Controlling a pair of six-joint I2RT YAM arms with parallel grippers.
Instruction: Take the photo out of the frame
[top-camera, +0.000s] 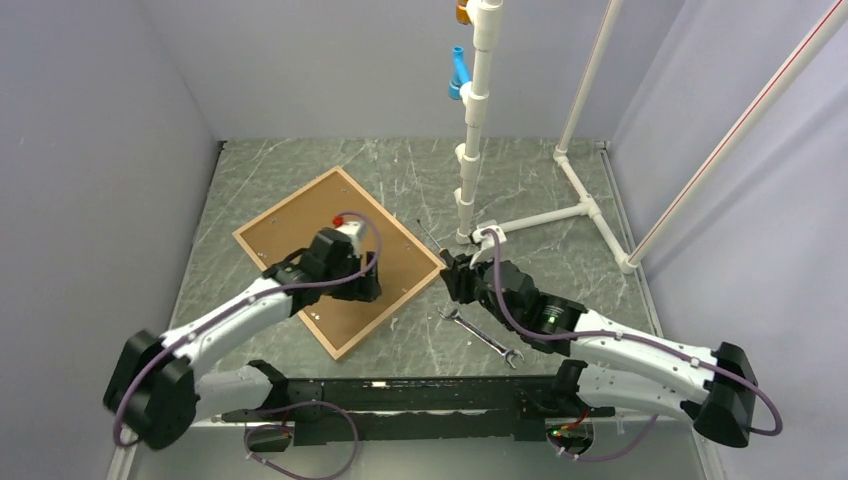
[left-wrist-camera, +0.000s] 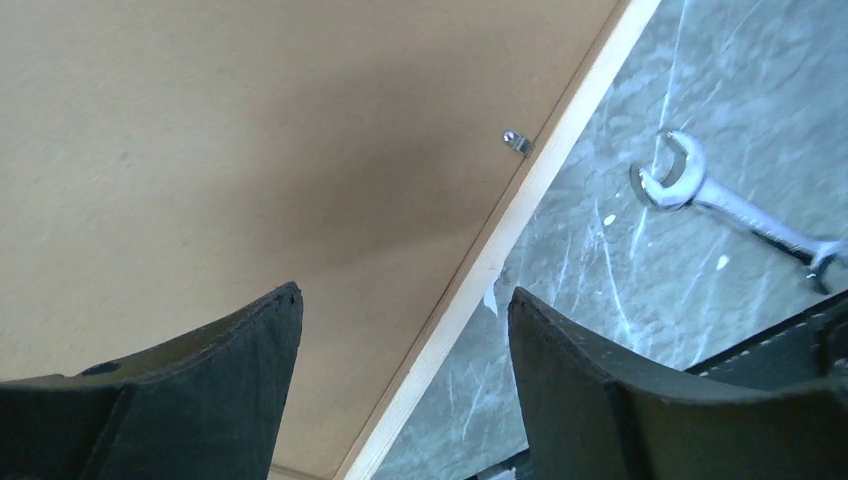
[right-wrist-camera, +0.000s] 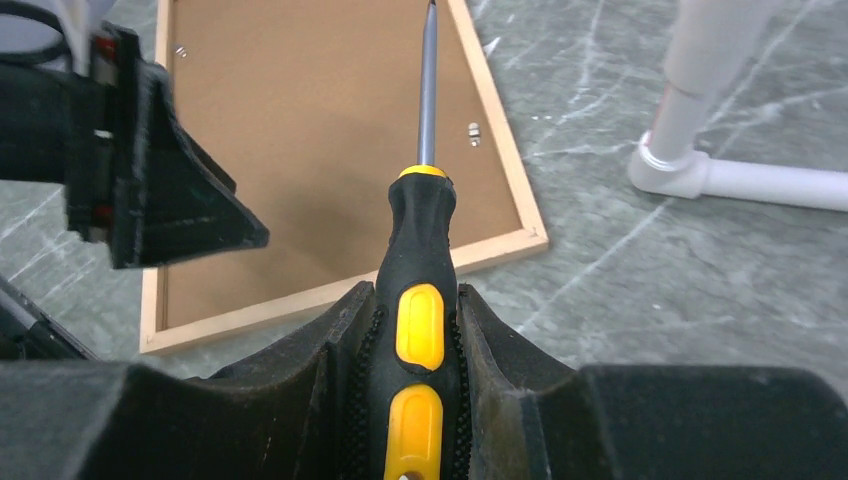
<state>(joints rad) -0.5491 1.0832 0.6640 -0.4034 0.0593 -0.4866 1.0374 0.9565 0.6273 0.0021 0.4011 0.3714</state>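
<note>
The frame (top-camera: 285, 203) lies face down on the table, a thin light wood rim around the plain brown backing board (top-camera: 300, 225). The photo is hidden under the board. My left gripper (top-camera: 352, 283) is open and empty, low over the frame's near-right edge; in the left wrist view the wood strip (left-wrist-camera: 500, 230) runs between its fingers (left-wrist-camera: 405, 330). My right gripper (top-camera: 455, 275) is shut on a black-and-yellow screwdriver (right-wrist-camera: 420, 300), just right of the frame's right corner. Its shaft (right-wrist-camera: 428, 90) points over the board, near a metal clip (right-wrist-camera: 474, 132).
A silver wrench (top-camera: 480, 335) lies on the marble table right of the frame, near the arms' bases; it also shows in the left wrist view (left-wrist-camera: 720, 200). A white PVC pipe stand (top-camera: 470, 170) rises behind the right gripper, its base pipes running right.
</note>
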